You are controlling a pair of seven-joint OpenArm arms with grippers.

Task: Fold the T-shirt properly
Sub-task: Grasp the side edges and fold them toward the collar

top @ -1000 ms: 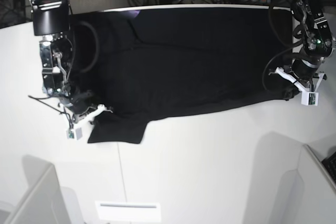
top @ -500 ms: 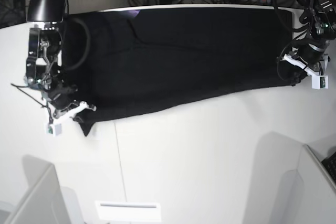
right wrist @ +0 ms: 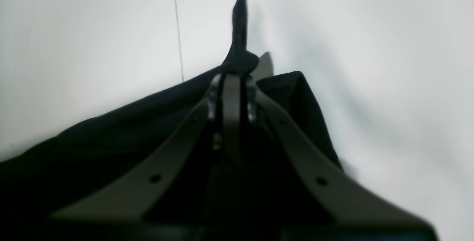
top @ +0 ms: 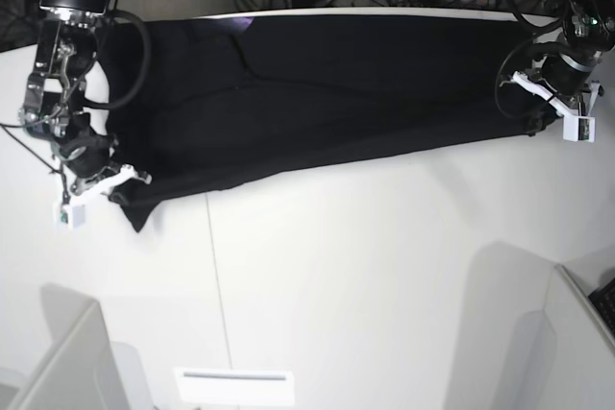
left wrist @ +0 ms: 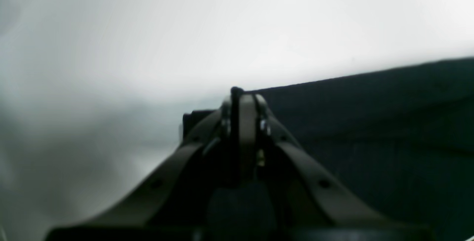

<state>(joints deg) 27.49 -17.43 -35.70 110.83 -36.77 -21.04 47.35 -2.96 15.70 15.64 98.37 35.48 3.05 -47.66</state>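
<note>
Two grippers clamped on plain black T-shirt [top: 327, 93], no legible writing

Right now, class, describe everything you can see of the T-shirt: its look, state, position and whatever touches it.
The T-shirt is plain black cloth with no print showing. It lies stretched into a long band across the far part of the white table, its near edge slanting and softly creased. The right gripper is shut on one bunched end, where a small tip of cloth pokes up past the fingers. The left gripper is shut at the opposite end's edge.
</note>
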